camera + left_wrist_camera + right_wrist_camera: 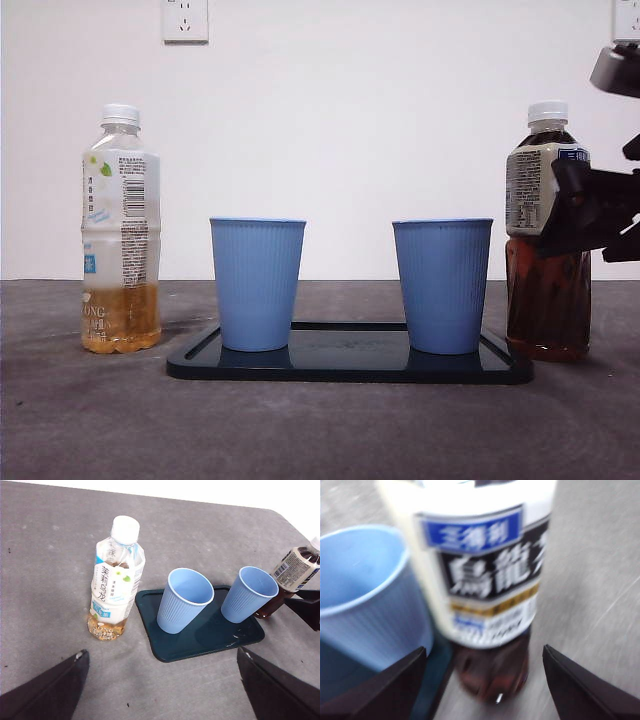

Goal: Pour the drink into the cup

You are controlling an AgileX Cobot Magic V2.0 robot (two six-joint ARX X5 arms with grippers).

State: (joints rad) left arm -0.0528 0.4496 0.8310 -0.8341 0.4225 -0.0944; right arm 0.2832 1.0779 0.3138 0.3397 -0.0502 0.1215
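A bottle of dark tea [545, 300] with a white cap stands upright on the table at the right, just beside the tray. My right gripper [590, 215] is open, level with the bottle's label. In the blurred right wrist view its jaws stand apart on either side of the bottle [490, 570]. Two empty blue cups [257, 285] [442, 285] stand on a dark tray [350, 365]. My left gripper [161, 652] is open and empty, above the table in front of the tray [200, 640].
A clear bottle with a little pale yellow tea [121, 230] stands upright left of the tray, also in the left wrist view [115, 580]. A white wall with a socket [185, 20] is behind. The table is grey.
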